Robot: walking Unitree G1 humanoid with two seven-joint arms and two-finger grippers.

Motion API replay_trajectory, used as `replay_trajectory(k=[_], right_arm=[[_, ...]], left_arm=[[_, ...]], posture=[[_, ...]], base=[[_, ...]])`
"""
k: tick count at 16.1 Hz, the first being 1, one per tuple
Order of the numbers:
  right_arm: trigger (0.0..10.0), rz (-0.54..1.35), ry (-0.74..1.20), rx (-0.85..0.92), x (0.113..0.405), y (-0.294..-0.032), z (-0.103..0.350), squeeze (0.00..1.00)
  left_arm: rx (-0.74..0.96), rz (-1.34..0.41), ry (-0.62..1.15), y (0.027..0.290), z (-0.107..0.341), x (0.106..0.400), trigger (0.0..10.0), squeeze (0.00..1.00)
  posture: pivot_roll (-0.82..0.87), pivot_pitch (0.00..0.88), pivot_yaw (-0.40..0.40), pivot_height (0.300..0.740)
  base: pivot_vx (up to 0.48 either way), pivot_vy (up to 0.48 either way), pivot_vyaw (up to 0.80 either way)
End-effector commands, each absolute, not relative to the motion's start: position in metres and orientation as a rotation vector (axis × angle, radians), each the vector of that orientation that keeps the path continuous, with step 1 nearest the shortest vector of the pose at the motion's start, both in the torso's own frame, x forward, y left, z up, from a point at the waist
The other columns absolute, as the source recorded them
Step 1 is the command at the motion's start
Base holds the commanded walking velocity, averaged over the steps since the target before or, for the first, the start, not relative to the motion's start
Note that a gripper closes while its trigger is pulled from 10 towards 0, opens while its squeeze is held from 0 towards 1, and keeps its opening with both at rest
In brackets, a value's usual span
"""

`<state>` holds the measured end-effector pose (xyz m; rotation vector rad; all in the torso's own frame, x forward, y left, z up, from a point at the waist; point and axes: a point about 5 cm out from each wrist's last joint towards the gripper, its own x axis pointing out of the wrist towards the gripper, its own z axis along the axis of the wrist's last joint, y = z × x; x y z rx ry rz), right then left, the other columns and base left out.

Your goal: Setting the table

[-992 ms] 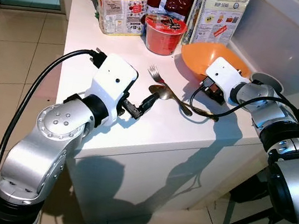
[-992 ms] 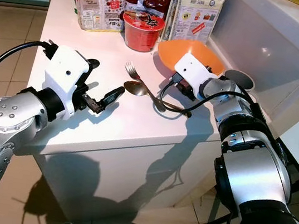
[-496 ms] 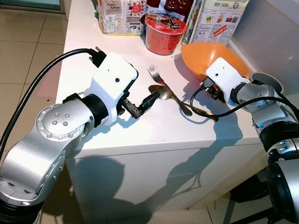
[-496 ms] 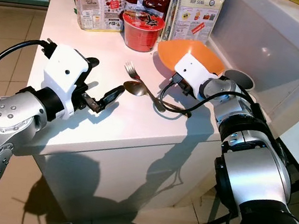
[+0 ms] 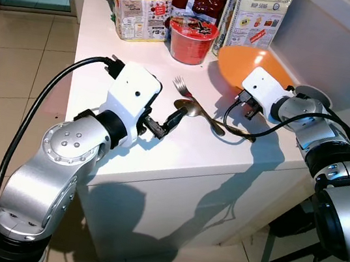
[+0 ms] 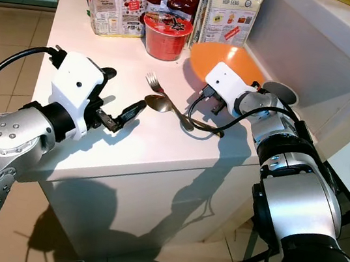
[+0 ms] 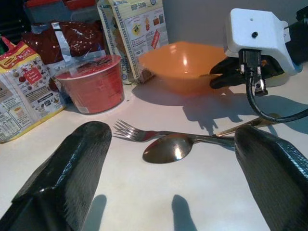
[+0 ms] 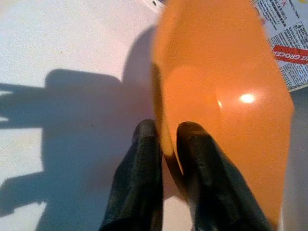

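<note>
An orange bowl (image 5: 245, 61) stands at the back right of the white counter (image 5: 105, 68), tipped up on its edge. My right gripper (image 8: 166, 156) is shut on its near rim, one finger inside and one outside; its white wrist housing (image 5: 260, 88) covers the fingers in the head views. A fork (image 5: 185, 88) and a spoon (image 5: 191, 109) lie crossed in the middle of the counter. My left gripper (image 5: 163, 122) hovers low just left of the spoon, open and holding nothing. The spoon's gold handle (image 7: 245, 124) lies across the fork's handle.
A red noodle cup (image 5: 192, 39), snack packets (image 5: 141, 7) and a white bag (image 5: 255, 14) line the back of the counter. A grey raised wall (image 5: 331, 55) borders the right side. The counter's front edge (image 5: 189, 169) drops to tiled floor.
The right gripper has tipped the orange bowl up and drawn it slightly to the right, so its inside faces me more. The left arm, fork and spoon have not moved.
</note>
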<state>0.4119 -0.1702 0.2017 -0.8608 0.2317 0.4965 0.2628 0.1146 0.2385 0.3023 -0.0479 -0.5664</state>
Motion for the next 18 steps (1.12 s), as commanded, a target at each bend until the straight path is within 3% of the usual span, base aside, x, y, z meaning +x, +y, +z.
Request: replay_trajectory(k=[1,5,18], right_arm=[[0.0,0.474,0.244,-0.855,0.412,-0.178,0.203,0.00],[0.0,0.453,0.181,-0.898,0.413,-0.176,0.210,0.00],[0.0,0.355,-0.111,-1.095,0.417,-0.166,0.241,0.00]], left_arm=[[0.305,-0.582,-0.055,0.111,0.240,0.263,10.0,0.00],[0.296,-0.558,-0.085,0.111,0.244,0.270,10.0,0.00],[0.262,-0.405,-0.205,0.114,0.258,0.294,10.0,0.00]], posture=[[0.14,0.039,-0.075,0.740],[0.13,0.002,-0.073,0.740],[0.12,0.000,-0.069,0.740]], base=[[0.000,0.000,0.00],[0.000,0.000,0.00],[0.000,0.000,0.00]])
